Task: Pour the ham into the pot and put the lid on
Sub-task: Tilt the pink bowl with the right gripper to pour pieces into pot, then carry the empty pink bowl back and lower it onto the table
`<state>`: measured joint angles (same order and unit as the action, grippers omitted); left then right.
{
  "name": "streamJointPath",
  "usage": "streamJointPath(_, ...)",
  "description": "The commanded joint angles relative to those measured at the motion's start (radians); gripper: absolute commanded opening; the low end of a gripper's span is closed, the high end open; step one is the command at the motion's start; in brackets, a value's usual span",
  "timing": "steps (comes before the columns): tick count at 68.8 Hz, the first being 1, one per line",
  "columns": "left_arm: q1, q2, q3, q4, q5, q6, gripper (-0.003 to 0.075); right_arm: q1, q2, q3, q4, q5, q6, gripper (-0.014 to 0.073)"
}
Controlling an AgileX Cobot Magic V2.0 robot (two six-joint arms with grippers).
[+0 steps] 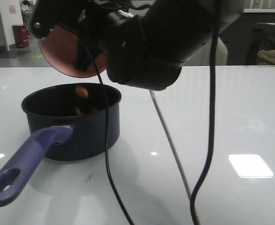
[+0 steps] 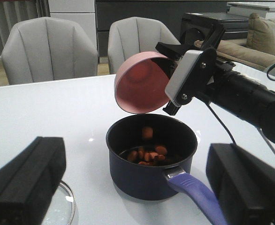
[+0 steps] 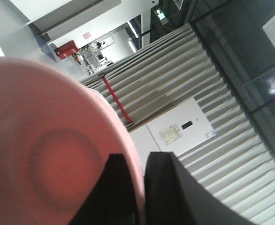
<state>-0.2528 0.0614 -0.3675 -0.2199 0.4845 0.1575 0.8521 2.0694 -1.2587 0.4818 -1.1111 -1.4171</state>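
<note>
Pot [image 1: 74, 123]: dark navy round saucepan, black inside, sitting on the white glossy surface [image 1: 231, 108] toward its left edge. Its long purple-blue handle [image 1: 27, 161], pierced by an oval hole, is pointing toward the near left corner, long axis running diagonally.

Lid [image 2: 62, 208]: clear glass with a steel rim, lying flat near the left edge beside the pot; only a part is showing.

Left gripper [image 2: 137, 183]: hanging near the pot with its two dark fingers [image 2: 27, 180] standing wide apart, holding nothing.

Ham [image 2: 148, 153]: small orange-yellow rounded bits, most lying on the pot's floor, one piece [image 2: 147, 132] falling just below the bowl's rim.

Pink bowl [image 2: 141, 82]: smooth salmon-pink round bowl, tipped steeply above the pot's far side, mouth facing down toward the pot.

Right gripper [image 3: 136, 187]: pinching the bowl's rim between its fingers, directly above and beyond the pot.
</note>
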Motion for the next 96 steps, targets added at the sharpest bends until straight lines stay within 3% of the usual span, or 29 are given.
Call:
streamJointPath(1,-0.008,0.010,-0.026,-0.013,-0.085,-0.002,0.0657,0.000,-0.057,-0.025,-0.056,-0.159,-0.001,0.0134)
streamJointPath(15,-0.008,0.010,-0.026,-0.013,-0.085,-0.002,0.0657,0.000,-0.073,-0.025,0.045,-0.045,0.237,0.0134)
streamJointPath(29,-0.008,0.010,-0.026,-0.013,-0.085,-0.002,0.0657,0.000,-0.206,-0.025,0.218,0.338,0.388,0.0134)
streamJointPath(40,-0.008,0.010,-0.026,-0.013,-0.085,-0.002,0.0657,-0.003,-0.334,-0.025,0.393,0.557,0.380,0.0134)
streamJointPath(48,-0.008,0.010,-0.026,-0.013,-0.085,-0.002,0.0657,-0.027,-0.420,-0.025,0.565,0.673,0.257,0.0134)
streamJointPath(53,-0.008,0.010,-0.026,-0.013,-0.085,-0.002,0.0657,-0.056,-0.465,-0.025,0.710,0.725,0.097,0.0134)
streamJointPath(62,-0.008,0.010,-0.026,-0.013,-0.085,-0.002,0.0657,-0.102,-0.529,-0.025,1.098,0.711,-0.196,0.0134)
streamJointPath(70,-0.008,0.010,-0.026,-0.013,-0.085,-0.002,0.0657,-0.131,-0.568,-0.025,1.366,0.695,-0.459,0.0134)
streamJointPath(78,-0.008,0.010,-0.026,-0.013,-0.085,-0.002,0.0657,-0.132,-0.582,-0.023,1.363,0.661,-0.560,0.0134)
streamJointPath(96,-0.008,0.010,-0.026,-0.013,-0.085,-0.002,0.0657,-0.132,-0.597,-0.023,1.363,0.671,-0.560,0.0134)
